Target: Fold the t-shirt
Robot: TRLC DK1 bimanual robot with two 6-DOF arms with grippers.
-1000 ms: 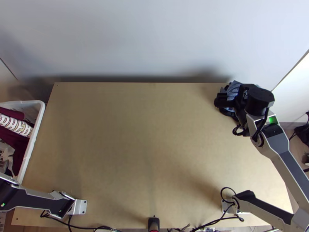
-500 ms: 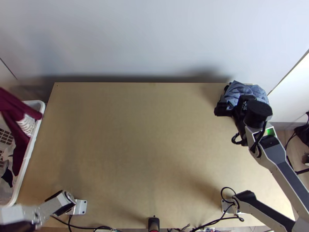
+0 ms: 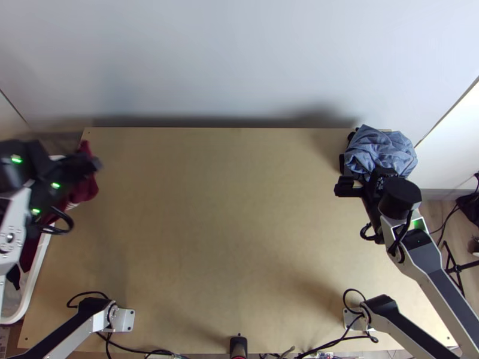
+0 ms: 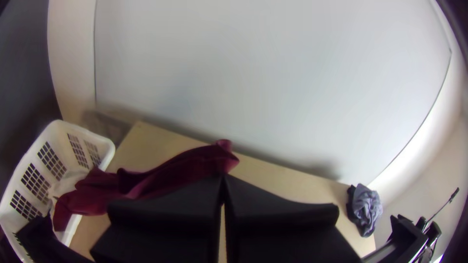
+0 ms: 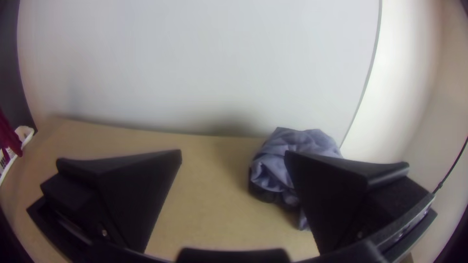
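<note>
Currently, the maroon shirt (image 4: 195,163) is held by the left pincer (image 3: 93,166), its two fingers pressed together on a bunched end of the cloth. The shirt is stretched in loose, narrow folds over the far left part of the wooden surface (image 3: 227,221), and its other end is draped over the rim of the white basket (image 3: 37,272), which is set beside the left edge. At the far right, a blue cloth (image 3: 383,146) is bunched up on some dark fabric (image 5: 263,194). The right pincer (image 3: 364,181) is held just on the near side of that pile, its fingers spread wide apart, with nothing clamped between them.
</note>
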